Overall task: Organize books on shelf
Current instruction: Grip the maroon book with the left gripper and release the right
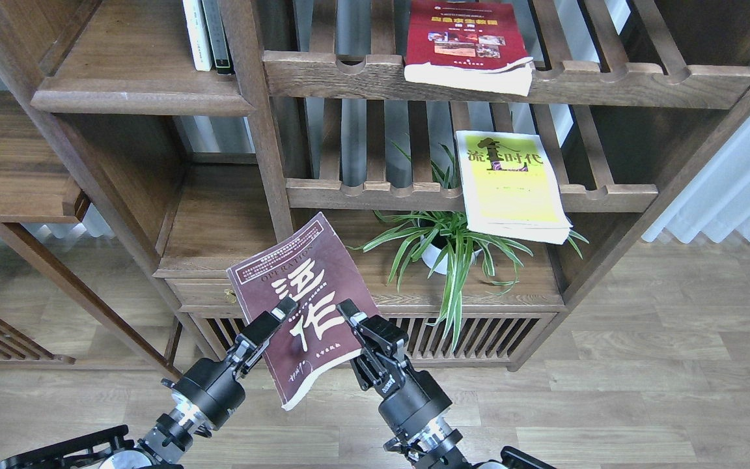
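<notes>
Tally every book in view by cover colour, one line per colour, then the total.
Maroon book, held between the left claw and right claw: 1
Yellow-green book: 1
Red book: 1
White book, upright: 1
Dark book, upright: 1
Total: 5

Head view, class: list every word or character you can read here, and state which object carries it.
"OPERATION": maroon book, printed above large white characters "运作".
"流金时代": title on the yellow-green book.
Red book: yellow title too blurred to read.
Small print on all three covers: too small to read.
White and dark spines: nothing legible.
</notes>
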